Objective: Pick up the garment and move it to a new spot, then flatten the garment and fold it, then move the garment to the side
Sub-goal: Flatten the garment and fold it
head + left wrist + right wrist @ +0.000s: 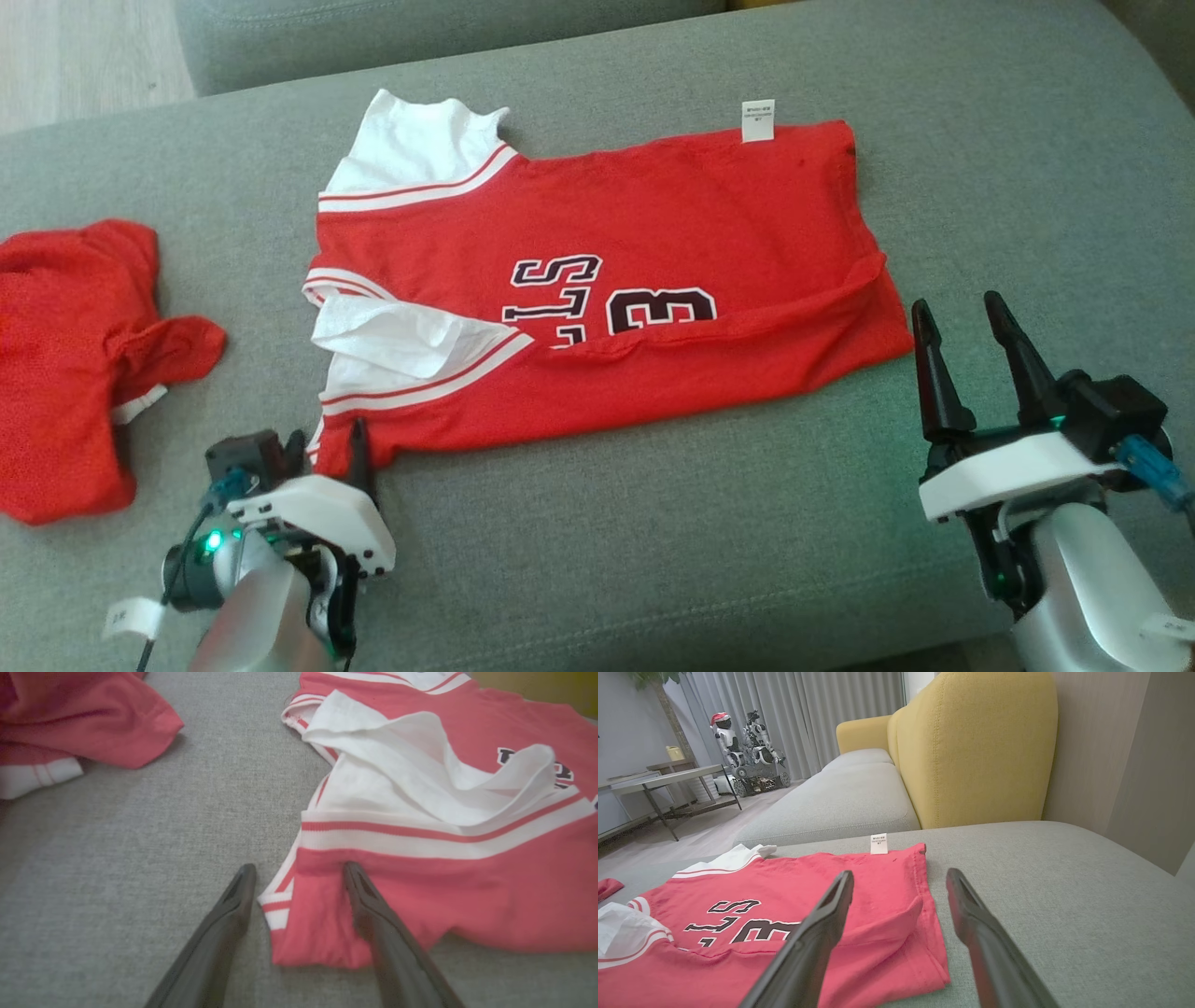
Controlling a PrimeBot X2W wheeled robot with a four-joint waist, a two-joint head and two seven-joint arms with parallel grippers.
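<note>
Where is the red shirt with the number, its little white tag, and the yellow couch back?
Red shirt (pixel 672 215): head view, plain red cloth above the lettering.
White tag (pixel 758 120): head view, middle of the tag, at the shirt's far edge.
Yellow couch back (pixel 971 751): right wrist view, its broad front face.

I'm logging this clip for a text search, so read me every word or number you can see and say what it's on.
"LS": black letters on the red jersey, sideways, rest folded under.
"3": black number on the jersey, partly folded under.
White tag at the jersey's edge: print too small to read.
</note>
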